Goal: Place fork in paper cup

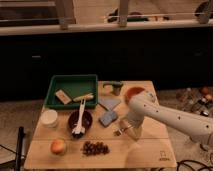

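Note:
The white paper cup (49,118) stands upright at the table's left edge, left of the dark bowl (86,120). My gripper (125,129) is down at the table surface right of centre, on the end of the white arm that comes in from the right. Only a small dark-and-silver bit of the fork (118,132) shows at the gripper's lower left; the rest is hidden under the gripper. The gripper is far to the right of the cup, with the bowl in between.
A white plastic utensil (80,116) rests in the dark bowl. A green tray (71,81) is at the back left, with a green mug (115,87) and an orange bowl (134,93) at the back. Blue sponges (108,118), an orange fruit (58,146) and grapes (95,147) lie nearby.

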Controlling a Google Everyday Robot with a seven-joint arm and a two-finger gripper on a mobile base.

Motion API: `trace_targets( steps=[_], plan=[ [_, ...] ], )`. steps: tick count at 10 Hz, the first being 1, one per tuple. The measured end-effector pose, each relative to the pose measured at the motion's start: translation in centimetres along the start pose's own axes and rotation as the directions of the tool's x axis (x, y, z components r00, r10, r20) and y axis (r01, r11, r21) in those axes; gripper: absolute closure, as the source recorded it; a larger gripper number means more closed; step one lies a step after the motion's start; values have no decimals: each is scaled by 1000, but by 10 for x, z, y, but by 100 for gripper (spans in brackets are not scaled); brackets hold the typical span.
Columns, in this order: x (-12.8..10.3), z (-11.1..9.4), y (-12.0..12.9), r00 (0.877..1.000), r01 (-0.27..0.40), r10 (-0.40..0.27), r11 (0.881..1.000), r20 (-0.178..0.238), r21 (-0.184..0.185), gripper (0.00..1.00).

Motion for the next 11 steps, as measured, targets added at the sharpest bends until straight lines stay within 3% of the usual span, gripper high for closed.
trace_targets(
  steps=[3, 6, 8, 11],
  plan=[
    [0, 6, 1, 1000, -18, 18, 1000, 5, -8, 58],
    [-1, -2, -2, 1000, -14, 14, 1000, 5, -3, 88],
    [0, -5, 1, 1000, -11, 11, 1000, 2, -11, 100],
    [1, -2, 3, 1000, -24, 24, 999, 5, -21, 100]
  ],
)
